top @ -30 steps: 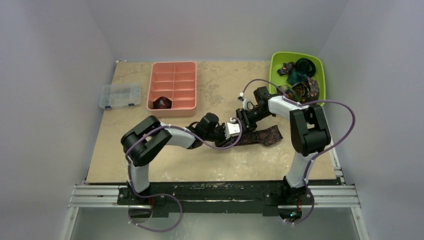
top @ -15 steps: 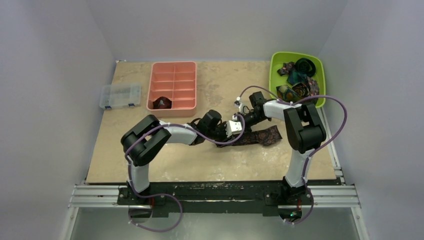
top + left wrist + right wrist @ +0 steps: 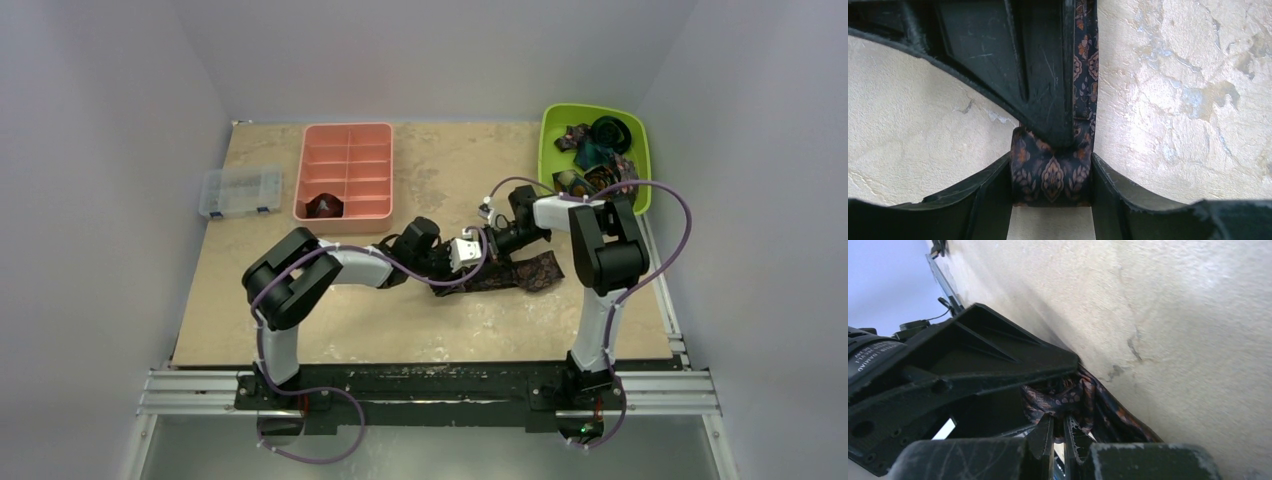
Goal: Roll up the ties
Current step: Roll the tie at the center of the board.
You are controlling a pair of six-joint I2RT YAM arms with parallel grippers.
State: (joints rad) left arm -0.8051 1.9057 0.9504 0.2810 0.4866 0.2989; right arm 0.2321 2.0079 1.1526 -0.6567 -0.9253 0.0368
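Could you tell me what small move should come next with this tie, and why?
Probably turn the right gripper to wind another wrap: it is pinched shut on the brown patterned tie, whose started coil sits between the fingers of the left gripper, with flat strip remaining.

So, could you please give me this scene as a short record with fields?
brown tie: flat strip, one end rolled
left gripper: half open around its rolled end
right gripper: shut, pinching the same tie
pink tray: one rolled tie in the near left compartment
green bin: several more ties
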